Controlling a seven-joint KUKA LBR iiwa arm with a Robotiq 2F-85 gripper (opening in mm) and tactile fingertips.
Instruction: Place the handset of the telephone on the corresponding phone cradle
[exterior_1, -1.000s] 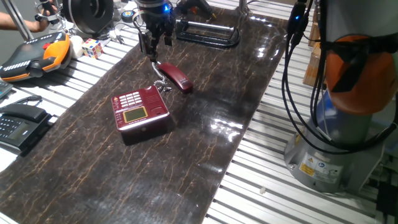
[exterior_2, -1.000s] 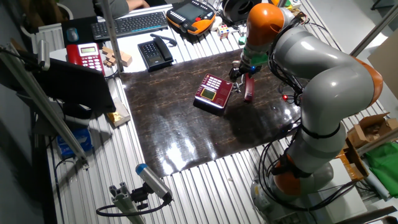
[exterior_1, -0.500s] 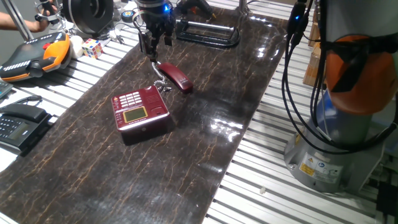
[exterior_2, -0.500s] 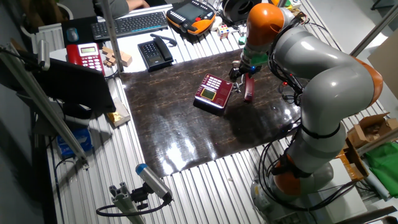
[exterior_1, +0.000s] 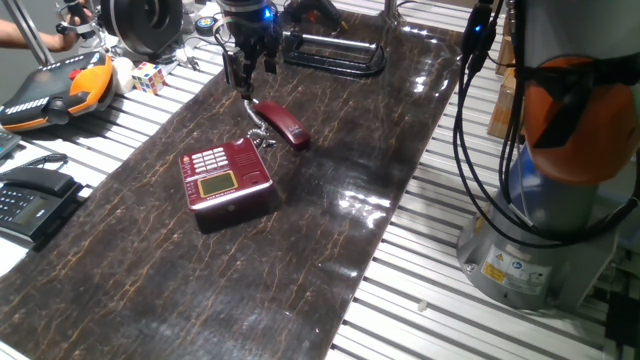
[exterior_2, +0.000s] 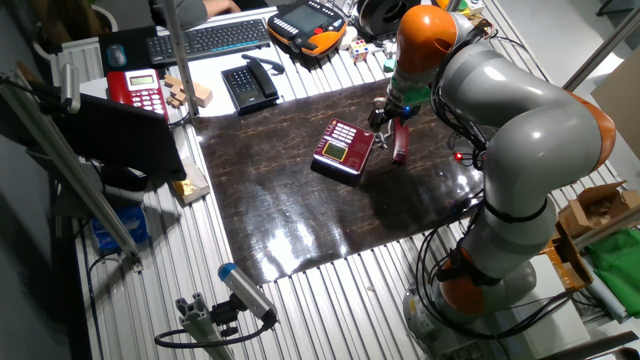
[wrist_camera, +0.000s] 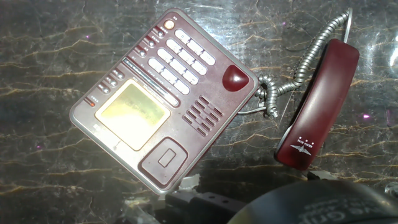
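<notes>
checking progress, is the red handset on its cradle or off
Off. The handset lies flat on the dark tabletop beside the red phone, joined only by its coiled cord.

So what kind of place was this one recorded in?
Most likely a robotics lab bench, not a home or office: a large arm is mounted beside a slatted metal table, an orange teach pendant lies at the back, and a keyboard and spare phones clutter the edge.
</notes>
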